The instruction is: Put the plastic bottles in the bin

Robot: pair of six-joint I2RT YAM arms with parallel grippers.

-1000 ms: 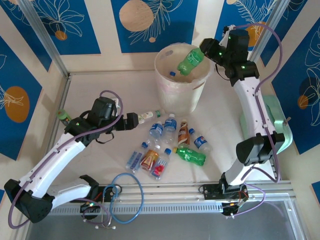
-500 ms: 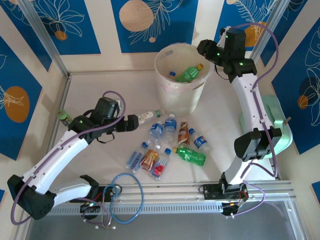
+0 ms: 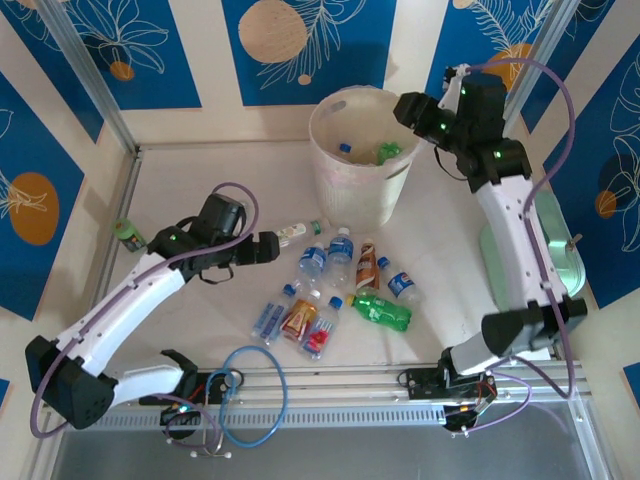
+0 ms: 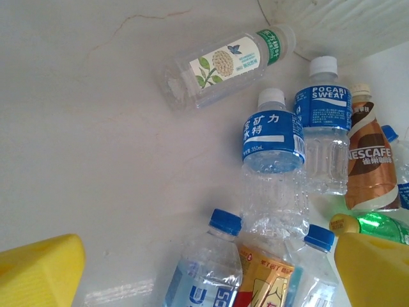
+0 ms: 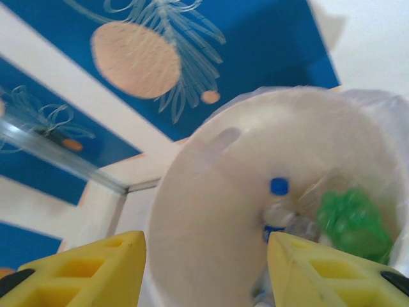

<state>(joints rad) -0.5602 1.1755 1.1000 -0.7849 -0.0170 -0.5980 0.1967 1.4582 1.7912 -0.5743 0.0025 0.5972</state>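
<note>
The bin (image 3: pixel 330 170) stands at the back centre, with a green bottle (image 3: pixel 386 152) and a blue-capped bottle (image 3: pixel 345 150) lying inside. My right gripper (image 3: pixel 406 106) hovers over the bin's right rim, open and empty (image 5: pixel 206 256); the wrist view looks down into the bin (image 5: pixel 211 211) at the green bottle (image 5: pixel 354 224). Several plastic bottles (image 3: pixel 340 285) lie clustered on the table's middle. My left gripper (image 3: pixel 272 245) is open just left of them. In the left wrist view its fingers (image 4: pixel 45 272) straddle a blue-capped clear bottle (image 4: pixel 214 265), without touching it, below a blue-labelled one (image 4: pixel 273 166).
A mint-green rounded box (image 3: pixel 555 245) sits at the right edge behind the right arm. A small green-capped bottle (image 3: pixel 128 235) lies by the left wall. A green bottle (image 3: pixel 382 312) lies at the cluster's near right. A blue cable coil (image 3: pixel 250 400) lies at the near rail.
My right gripper opened and let go of the green bottle, which dropped into the bin. The right gripper drew slightly back toward the near rail. The left arm came down a little.
</note>
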